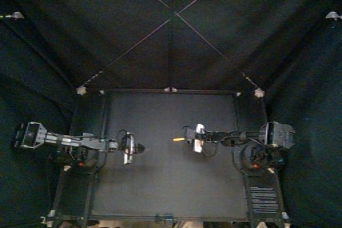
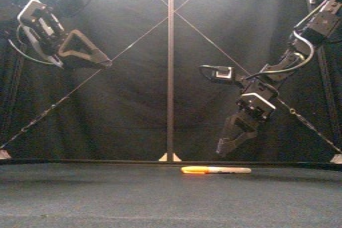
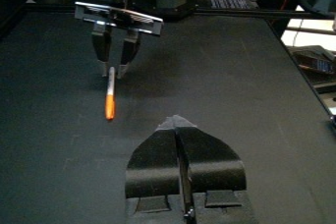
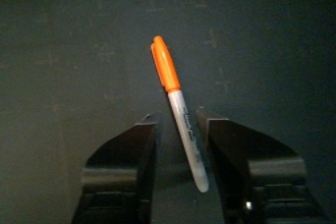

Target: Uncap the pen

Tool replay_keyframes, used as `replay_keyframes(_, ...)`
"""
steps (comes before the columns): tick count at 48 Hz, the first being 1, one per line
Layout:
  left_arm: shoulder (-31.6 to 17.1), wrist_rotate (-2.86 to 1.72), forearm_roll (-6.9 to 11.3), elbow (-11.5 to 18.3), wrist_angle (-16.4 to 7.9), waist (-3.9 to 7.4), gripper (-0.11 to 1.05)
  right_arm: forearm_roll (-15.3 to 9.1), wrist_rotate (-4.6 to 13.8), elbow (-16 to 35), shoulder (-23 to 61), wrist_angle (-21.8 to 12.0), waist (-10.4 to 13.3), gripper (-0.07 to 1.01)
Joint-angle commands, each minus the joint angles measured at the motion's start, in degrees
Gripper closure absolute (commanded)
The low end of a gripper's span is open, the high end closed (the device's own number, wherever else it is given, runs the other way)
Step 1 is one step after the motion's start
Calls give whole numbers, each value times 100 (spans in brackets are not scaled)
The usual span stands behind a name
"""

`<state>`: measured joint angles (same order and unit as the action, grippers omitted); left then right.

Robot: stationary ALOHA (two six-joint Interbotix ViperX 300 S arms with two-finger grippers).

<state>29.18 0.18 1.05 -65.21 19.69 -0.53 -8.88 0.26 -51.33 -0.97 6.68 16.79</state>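
The orange-capped pen (image 2: pixel 217 170) is lying on the table (image 2: pixel 80 197), its print too small to read. The right claw (image 2: pixel 227 146) is hanging open above it. The left claw (image 3: pixel 179 126) is hanging closed, well apart.

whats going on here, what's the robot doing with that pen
A pen with an orange cap lies flat on the black table, cap on. The right hand hangs low over it, open, straddling the grey barrel without gripping it. The left hand is shut and empty, raised off to the left. The pen is not yet lifted or uncapped.
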Motion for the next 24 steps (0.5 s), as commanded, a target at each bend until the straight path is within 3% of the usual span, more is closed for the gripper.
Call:
replay_keyframes(1, 0, -9, 9, 149, 53, 0, 71, 35, 18, 97, -44, 18, 35, 13)
replay_keyframes(10, 0, -9, 18, 158, 53, 0, 65, 141, 26, 53, 18, -176, 123, 12)
replay_keyframes(24, 0, -9, 18, 167, 53, 0, 64, 369, 26, 105, 308, -554, 220, 13)
